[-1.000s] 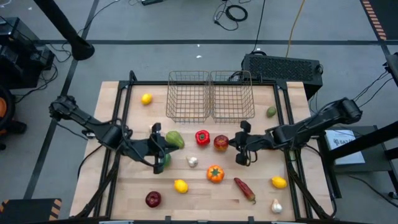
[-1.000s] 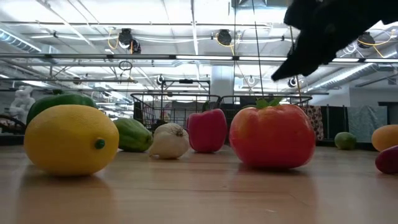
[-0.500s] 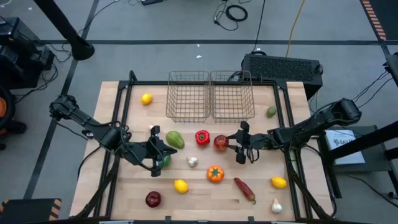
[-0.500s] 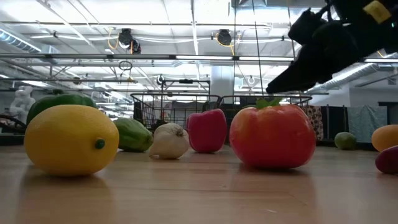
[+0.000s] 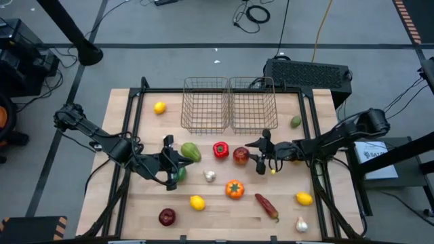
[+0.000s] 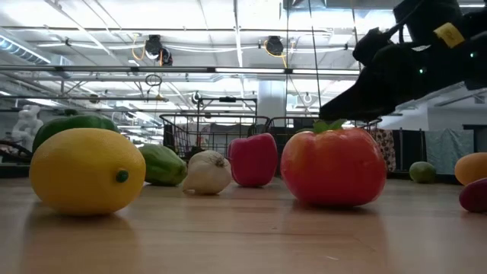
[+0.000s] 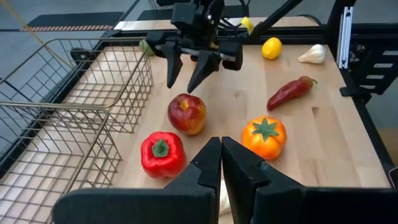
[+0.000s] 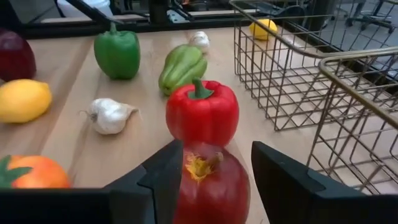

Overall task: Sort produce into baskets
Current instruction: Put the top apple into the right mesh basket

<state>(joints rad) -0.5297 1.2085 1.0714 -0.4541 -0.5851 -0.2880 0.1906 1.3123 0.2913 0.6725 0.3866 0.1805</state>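
- right gripper is still moving in on the red apple, fingers spread about halfway, not clamped on it as far as I can see
- the apple sits on the wooden table, just beside the red pepper, both a little in front of the two wire baskets
- both baskets stand side by side at the back of the table, touching, nothing in them
- left gripper is over by the pale green squash-looking thing and the dark green pepper, fingers pressed shut, holding nothing
- mid table: white garlic, orange tomato-ish one, lemon, dark red apple near the front edge
- right side: red chilli, another lemon, a second garlic, and a small green fruit up by the right basket
- one more lemon at the back left, well apart from the rest
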